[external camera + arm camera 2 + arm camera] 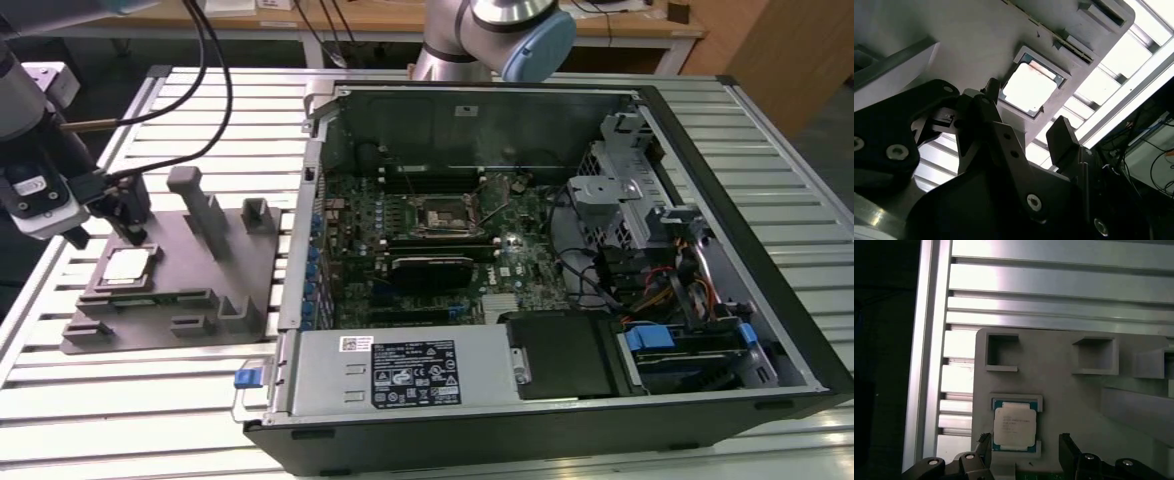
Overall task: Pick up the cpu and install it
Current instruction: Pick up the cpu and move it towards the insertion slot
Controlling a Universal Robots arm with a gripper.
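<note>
Cpu (127, 265) noted lying flat in a shallow square recess of the grey fixture (200, 290), silvery top up. The fixture is set on the slatted metal counter (174, 400), towards the exterior view's left and just beside the open computer case (534, 430).

Pincer (127, 225) observed directly above the cpu, pointed downward, tips close to the fixture surface. No contact with the chip can be made out. In the exterior view the tips stand at the far edge of the recess.

In the first wrist view, the cpu (1014, 426) is seen seated in its recess with a thin dark rim showing around the pale lid. The pincer (1026, 450) is spread: one black finger is seen on either side, with a gap wider than the chip. Nothing is held between them.

The second wrist view confirms this. The cpu (1030, 89) is lit brightly in its pocket on the fixture (969, 35), and the pincer (1026, 117) is open around that spot, fingers apart.

Inside the case, the silvery socket frame (439, 214) is seen near the middle of the board, well apart from the cpu.
</note>
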